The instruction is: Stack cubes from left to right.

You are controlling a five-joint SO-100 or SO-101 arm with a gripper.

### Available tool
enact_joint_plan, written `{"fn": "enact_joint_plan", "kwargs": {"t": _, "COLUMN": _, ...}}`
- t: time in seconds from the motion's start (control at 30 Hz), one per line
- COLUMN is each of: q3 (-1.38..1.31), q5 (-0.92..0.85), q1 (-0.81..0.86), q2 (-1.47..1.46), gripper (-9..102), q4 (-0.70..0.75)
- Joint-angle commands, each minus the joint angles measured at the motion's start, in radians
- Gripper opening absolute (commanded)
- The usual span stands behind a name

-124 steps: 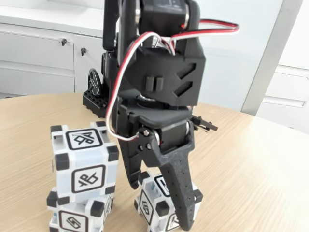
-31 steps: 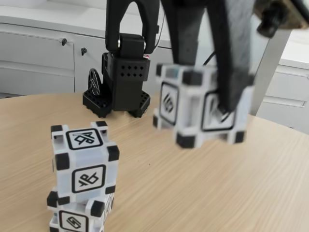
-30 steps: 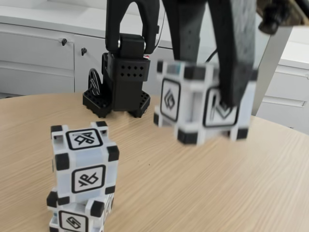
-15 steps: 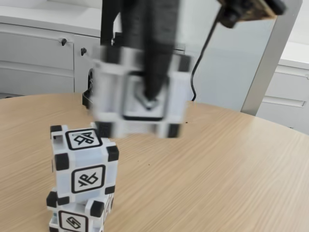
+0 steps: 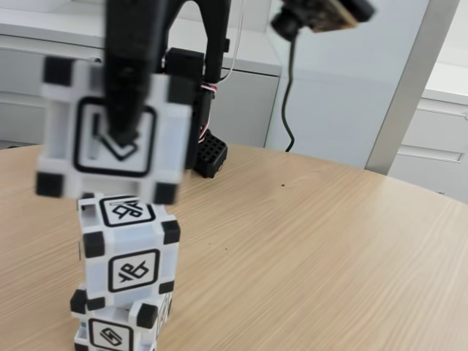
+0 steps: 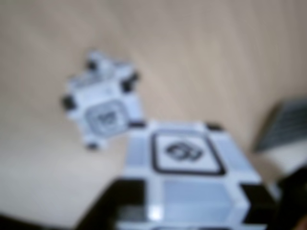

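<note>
Two white cubes with black corners stand stacked at the lower left of the fixed view, the upper cube (image 5: 130,248) sitting slightly askew on the lower cube (image 5: 115,330). A third cube (image 5: 110,131), blurred, hangs just above the stack and a little to its left, apart from it. My gripper (image 5: 121,133) is shut on this cube, with one black finger (image 5: 130,66) running down its front face. In the blurred wrist view the held cube (image 6: 187,167) fills the lower middle, and the top of the stack (image 6: 103,108) lies below it to the upper left.
The round wooden table (image 5: 314,248) stretches bare to the right of the stack. The arm's black base (image 5: 208,150) stands at the table's back edge. White cabinets (image 5: 44,80) and a grey post (image 5: 409,88) are behind. A small camera board with a cable (image 5: 322,13) hangs at the top.
The gripper took the third cube from the table beside the stack, lifted it, and carried it left. It now hangs over the stack. The two stacked cubes have not moved.
</note>
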Motion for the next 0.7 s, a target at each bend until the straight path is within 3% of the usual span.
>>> {"fn": "enact_joint_plan", "kwargs": {"t": 0.0, "q3": 0.075, "q5": -0.012, "q1": 0.002, "q2": 0.149, "gripper": 16, "q4": 0.011}}
{"fn": "enact_joint_plan", "kwargs": {"t": 0.27, "q3": 0.252, "q5": -0.041, "q1": 0.000, "q2": 0.249, "gripper": 16, "q4": 0.009}}
{"fn": "enact_joint_plan", "kwargs": {"t": 0.67, "q3": 0.272, "q5": -0.048, "q1": 0.002, "q2": 0.215, "gripper": 16, "q4": -0.052}}
